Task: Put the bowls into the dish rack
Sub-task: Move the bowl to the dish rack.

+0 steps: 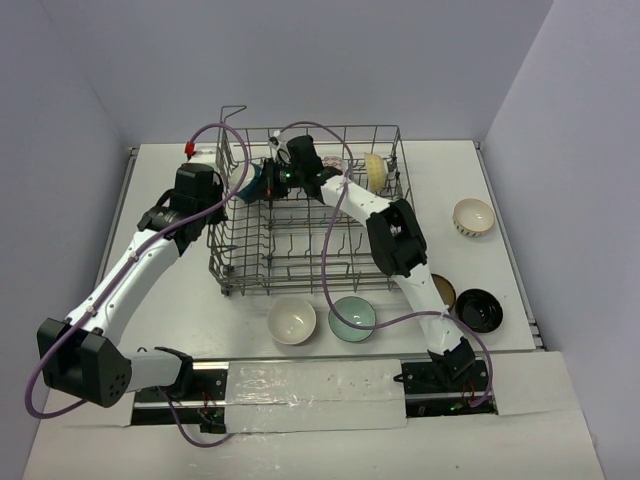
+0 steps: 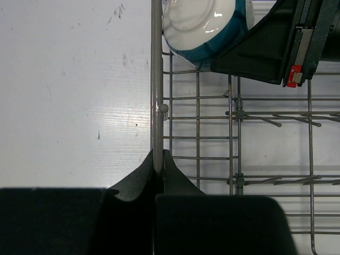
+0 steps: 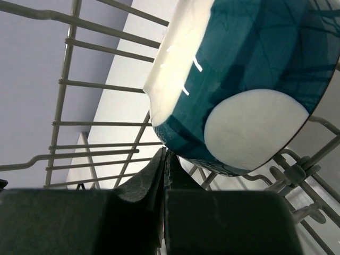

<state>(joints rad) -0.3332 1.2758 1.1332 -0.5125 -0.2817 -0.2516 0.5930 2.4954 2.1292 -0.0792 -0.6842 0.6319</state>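
Left pincer point(image 2: 158, 159): pressed shut on the upright rim wire of the dish rack point(image 2: 155, 79), at the rack's left wall.

Right pincer point(image 3: 164, 156): fingers pressed together with no gap showing. The tips meet the lower edge of the blue bowl point(image 3: 255, 79). Whether they pinch its rim cannot be told.

Blue bowl: inside the rack, against its left wall and raised among the wires. It is tipped on edge, with the white foot facing the wrist views and the mouth turned away.

Other bowls, placed relative to the rack:
- a cream bowl point(image 1: 375, 170) stands on edge inside, at the far right
- a white bowl point(image 1: 292, 320) and a pale green bowl point(image 1: 352, 318) sit upright on the desk point(image 1: 450, 170) just in front
- a black bowl point(image 1: 480, 310) lies to the front right
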